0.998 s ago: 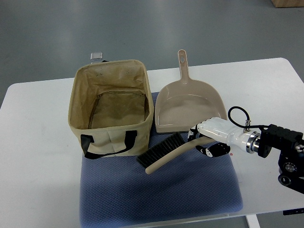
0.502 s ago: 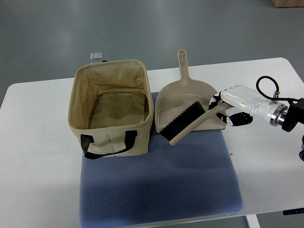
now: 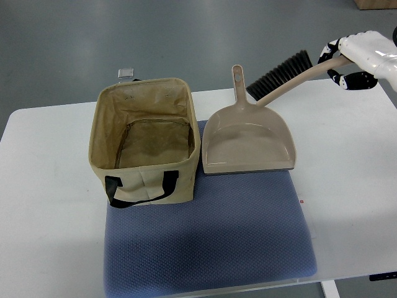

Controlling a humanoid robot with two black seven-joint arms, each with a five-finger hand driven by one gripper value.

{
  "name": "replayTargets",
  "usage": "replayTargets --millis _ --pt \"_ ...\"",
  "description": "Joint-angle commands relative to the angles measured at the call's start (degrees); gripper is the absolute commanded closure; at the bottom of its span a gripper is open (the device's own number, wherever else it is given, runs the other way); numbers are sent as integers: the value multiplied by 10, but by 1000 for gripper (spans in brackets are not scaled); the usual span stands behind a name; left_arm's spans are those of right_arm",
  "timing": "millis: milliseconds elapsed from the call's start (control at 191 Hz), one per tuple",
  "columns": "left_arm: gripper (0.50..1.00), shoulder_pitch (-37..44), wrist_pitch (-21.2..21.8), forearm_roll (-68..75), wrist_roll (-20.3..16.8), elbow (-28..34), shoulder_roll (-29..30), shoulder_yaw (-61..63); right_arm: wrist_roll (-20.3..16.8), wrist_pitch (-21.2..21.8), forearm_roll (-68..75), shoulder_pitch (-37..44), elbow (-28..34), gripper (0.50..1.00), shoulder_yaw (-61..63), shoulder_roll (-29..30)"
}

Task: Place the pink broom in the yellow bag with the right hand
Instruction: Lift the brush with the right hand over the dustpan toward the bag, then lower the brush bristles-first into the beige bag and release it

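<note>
My right hand [image 3: 345, 62] is at the upper right, raised well above the table and shut on the handle of the pink broom [image 3: 286, 80]. The broom's black bristles [image 3: 277, 74] point up-left, and its beige-pink handle slants down toward the dustpan's handle. The yellow bag [image 3: 146, 141] stands open on the left of the blue mat, with black handles on its near side; nothing shows inside it. The broom hangs to the right of the bag, above the dustpan's far end.
A beige-pink dustpan [image 3: 248, 139] lies beside the bag, partly on the blue mat [image 3: 211, 242], handle pointing away. The white table [image 3: 49, 205] ends at its far edge behind the bag, where a small grey object [image 3: 126, 73] sits.
My right hand has lifted the broom off the mat and carried it up and to the right, from beside the dustpan to high above the table's far right.
</note>
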Motion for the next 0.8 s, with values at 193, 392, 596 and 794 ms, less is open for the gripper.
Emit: replayTargets --millis 193,392,596,794 --pt "500 0 0 0 0 0 0 0 0 6 -3 100 -16 1000 -18 64" --pt "500 0 0 0 0 0 0 0 -2 11 -9 173 -16 1000 -98 134" --pt "500 0 0 0 0 0 0 0 -4 18 -9 184 -16 1000 -133 203" --pt "500 0 0 0 0 0 0 0 -4 36 -9 171 -15 1000 -136 253"
